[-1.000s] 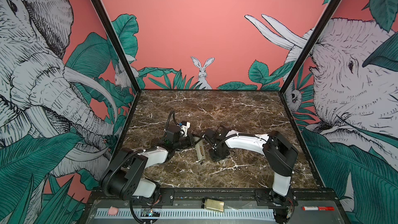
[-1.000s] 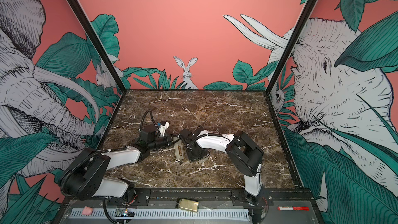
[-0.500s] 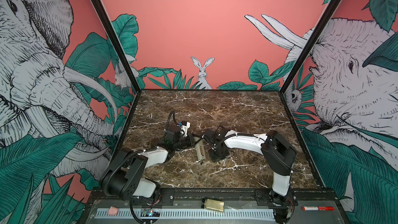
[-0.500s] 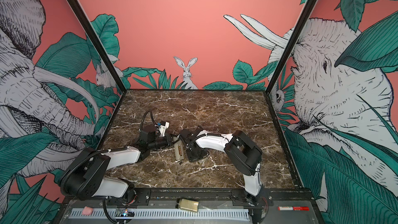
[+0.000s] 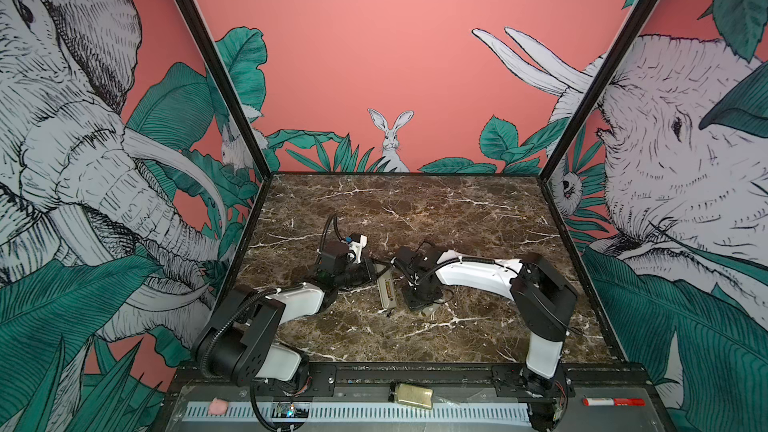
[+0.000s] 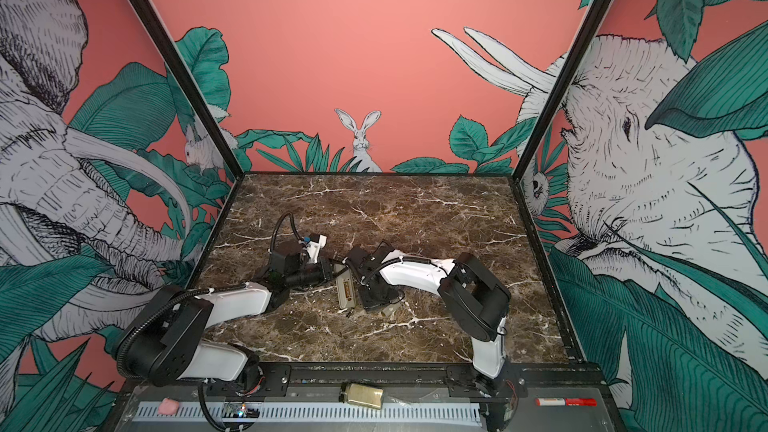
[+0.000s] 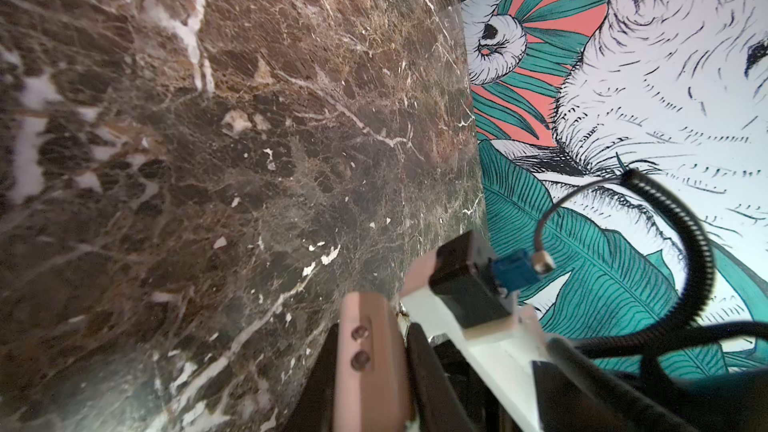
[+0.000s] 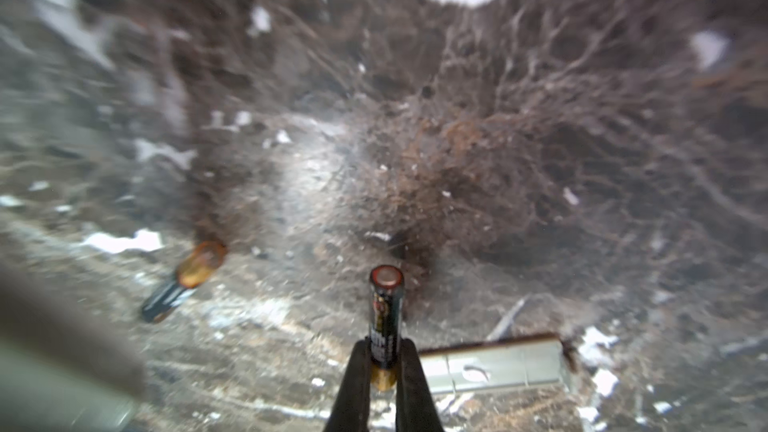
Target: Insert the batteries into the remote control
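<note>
The remote control (image 5: pixel 385 290) lies back up on the marble in both top views, its battery recess showing. My left gripper (image 7: pixel 372 338) is shut on the far end of the remote control (image 7: pixel 370 384). My right gripper (image 8: pixel 384 351) points down at the table just right of the remote and is shut on one battery (image 8: pixel 386 309), which sticks out past the fingertips. The second battery (image 8: pixel 183 284) lies loose on the marble to one side of it. In a top view the right gripper (image 5: pixel 417 305) hides its battery.
A flat grey battery cover (image 8: pixel 494 363) lies on the marble beside my right gripper and shows under it in a top view (image 5: pixel 431 310). On the front ledge are a small jar (image 5: pixel 410 391), a red marker (image 5: pixel 613 401) and a pink lump (image 5: pixel 217 406).
</note>
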Controlling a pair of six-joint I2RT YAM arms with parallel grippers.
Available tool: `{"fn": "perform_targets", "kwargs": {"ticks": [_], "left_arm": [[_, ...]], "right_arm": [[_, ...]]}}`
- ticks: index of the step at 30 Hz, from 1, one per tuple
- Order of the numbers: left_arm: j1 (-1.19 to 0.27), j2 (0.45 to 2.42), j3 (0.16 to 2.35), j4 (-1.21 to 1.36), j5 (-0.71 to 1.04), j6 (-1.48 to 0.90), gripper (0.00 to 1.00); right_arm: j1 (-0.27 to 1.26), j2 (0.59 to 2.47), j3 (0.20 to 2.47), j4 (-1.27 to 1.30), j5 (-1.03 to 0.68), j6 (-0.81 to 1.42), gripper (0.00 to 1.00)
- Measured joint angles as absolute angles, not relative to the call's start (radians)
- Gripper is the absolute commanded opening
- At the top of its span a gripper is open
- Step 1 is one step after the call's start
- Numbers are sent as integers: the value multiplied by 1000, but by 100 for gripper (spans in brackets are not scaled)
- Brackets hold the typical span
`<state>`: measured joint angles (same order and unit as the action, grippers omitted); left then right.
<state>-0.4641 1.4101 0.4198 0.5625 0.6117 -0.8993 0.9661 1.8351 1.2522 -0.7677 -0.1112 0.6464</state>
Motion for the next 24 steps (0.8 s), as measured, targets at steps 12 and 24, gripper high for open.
{"fn": "perform_targets", "kwargs": {"ticks": [12, 24], "left_arm": [[-464, 1436, 417, 616, 630, -917, 0], [-464, 1454, 417, 646, 649, -928, 0]], "right_arm": [[966, 1736, 1353, -764, -135, 635, 0], [974, 1764, 1430, -745, -222, 611, 0]]}}
